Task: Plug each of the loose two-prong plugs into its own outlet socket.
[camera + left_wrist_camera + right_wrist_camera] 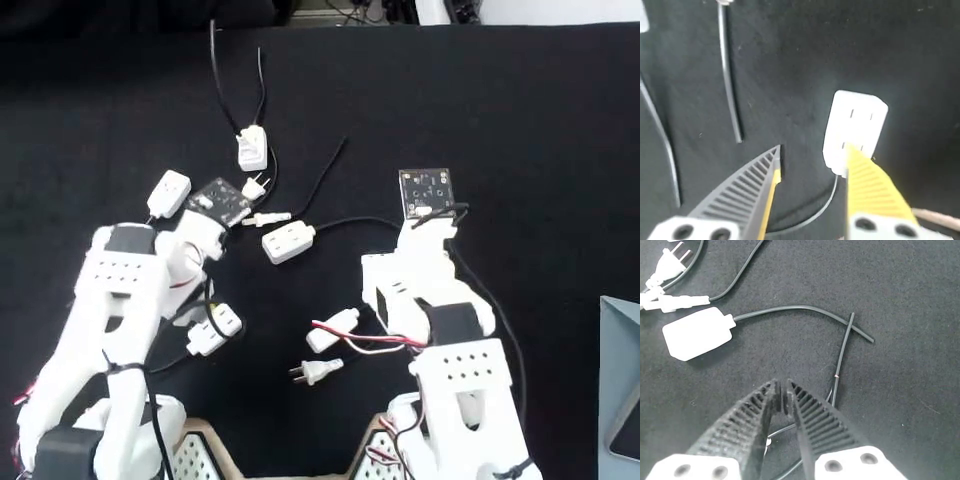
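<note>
Closest to the arms' bases, well short of the middle socket (288, 241), a loose plug (315, 371) lies on the black desk (520, 120) with its two prongs bare. A second white piece (332, 330), likely a socket on its side, sits just beyond it, beside the right arm (440, 320). About level with that, a small socket (213, 328) lies right beside the left arm (120, 290).

The middle socket lies flat between the two arms, and its black cord (790, 307) curves off toward the right arm. That arm's jaws are pressed together on nothing and hang low over a crossing of thin cords, a little way from the middle socket. The left arm's jaws stand open and empty, one tip just beside another socket (855, 125) whose slots face up.

Just past the middle socket lies a slim connector (265, 217). Farther on are a two-prong plug (257, 186) and a white adapter (251, 150) with cords trailing away.

One plug is already in the far white adapter, as far as I can judge. I see three risks:
- The closed right jaws could snag a cord and drag the middle socket askew.
- The sockets lie unfixed on cloth, so a plug pushed in from one side would probably shove them along rather than seat.
- The open left tip could nudge its socket off line before anything is gripped.
</note>
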{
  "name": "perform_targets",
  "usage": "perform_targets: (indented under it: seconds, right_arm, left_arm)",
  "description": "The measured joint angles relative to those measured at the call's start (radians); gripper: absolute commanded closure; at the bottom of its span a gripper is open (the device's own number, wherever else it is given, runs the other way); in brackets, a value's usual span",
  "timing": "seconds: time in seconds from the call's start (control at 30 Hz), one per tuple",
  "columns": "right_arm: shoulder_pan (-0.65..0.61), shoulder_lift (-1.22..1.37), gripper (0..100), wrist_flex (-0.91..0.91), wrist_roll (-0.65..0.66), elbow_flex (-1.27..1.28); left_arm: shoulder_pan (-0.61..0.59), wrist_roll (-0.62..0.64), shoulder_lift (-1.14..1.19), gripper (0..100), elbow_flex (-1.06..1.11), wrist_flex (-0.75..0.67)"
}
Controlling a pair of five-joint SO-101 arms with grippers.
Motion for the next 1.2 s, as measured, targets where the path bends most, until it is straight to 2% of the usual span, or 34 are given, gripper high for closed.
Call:
perform_targets:
  seconds: [0.2,0.33,0.47,0.57,0.73,0.83,1.2]
  right_arm:
    - [0.0,0.0,97.7,0.0,0.0,0.0]
    - [0.0,0.0,97.7,0.0,0.0,0.0]
    - [0.0,0.0,97.7,0.0,0.0,0.0]
    - [0.0,0.0,97.7,0.0,0.0,0.0]
    - [0.0,0.0,97.7,0.0,0.0,0.0]
    - [0.0,0.0,97.7,0.0,0.0,0.0]
    - [0.0,0.0,97.7,0.0,0.0,0.0]
  left_arm:
    - [0.029,0.0,0.006,80,-0.025,0.063]
    - [0.121,0.0,0.006,80,0.034,0.061]
    - [0.167,0.0,0.008,77,0.137,-0.055]
    - [0.169,0.0,0.006,73,0.224,-0.18]
    - [0.127,0.0,0.011,75,0.284,-0.313]
    - [0.094,-0.002,0.012,78,0.292,-0.338]
    - [0.08,0.0,0.012,77,0.296,-0.322]
